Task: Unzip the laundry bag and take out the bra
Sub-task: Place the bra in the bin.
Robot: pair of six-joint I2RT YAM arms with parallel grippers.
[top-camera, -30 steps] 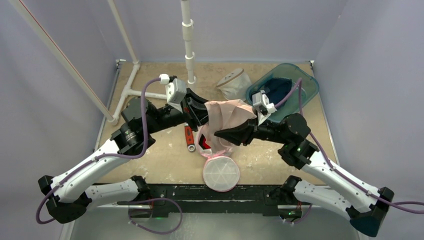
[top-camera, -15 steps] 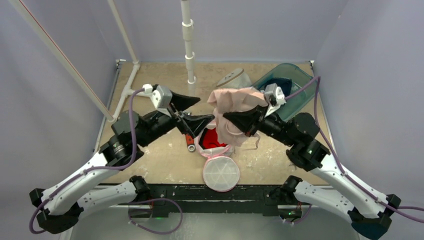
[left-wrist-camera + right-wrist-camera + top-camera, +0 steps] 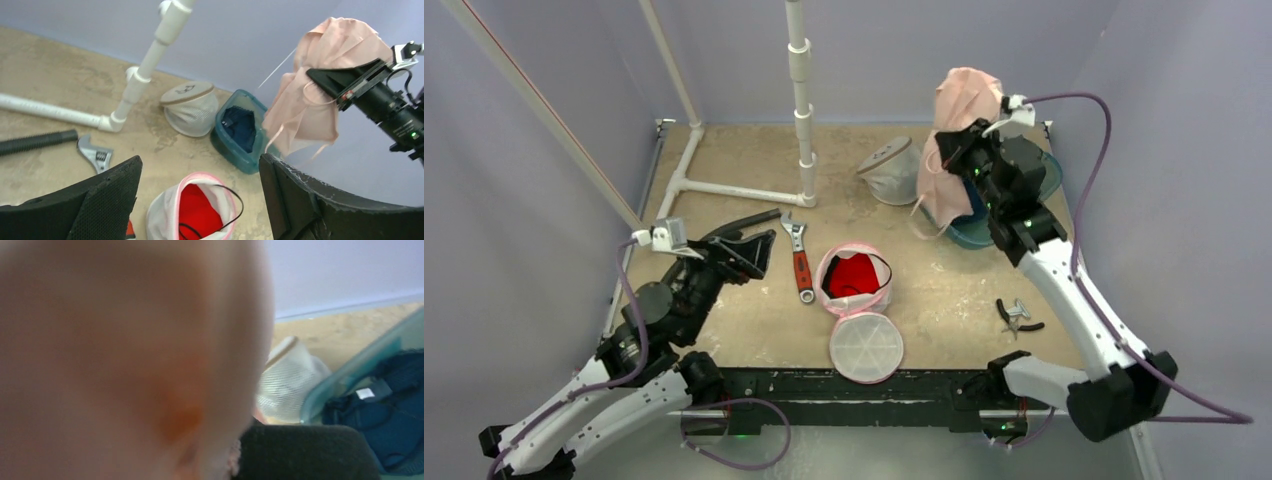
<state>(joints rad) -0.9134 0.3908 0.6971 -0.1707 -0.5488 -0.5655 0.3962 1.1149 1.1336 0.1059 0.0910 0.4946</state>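
The white mesh laundry bag with pink trim stands unzipped at mid-table, something red inside it; the left wrist view looks down into its mouth. The pale pink bra hangs high in the air at the back right, above the teal bin, with my right gripper shut on it. Its cloth fills most of the right wrist view. My left gripper stands open and empty to the left of the bag, its fingers wide apart.
A teal bin holding dark blue cloth sits back right, a second mesh bag beside it. A red-handled wrench lies left of the bag, a round mesh lid in front, pliers at right. White pipes rise at the back.
My right arm has carried the bra to the back right. My left gripper opened and drew back to the left.
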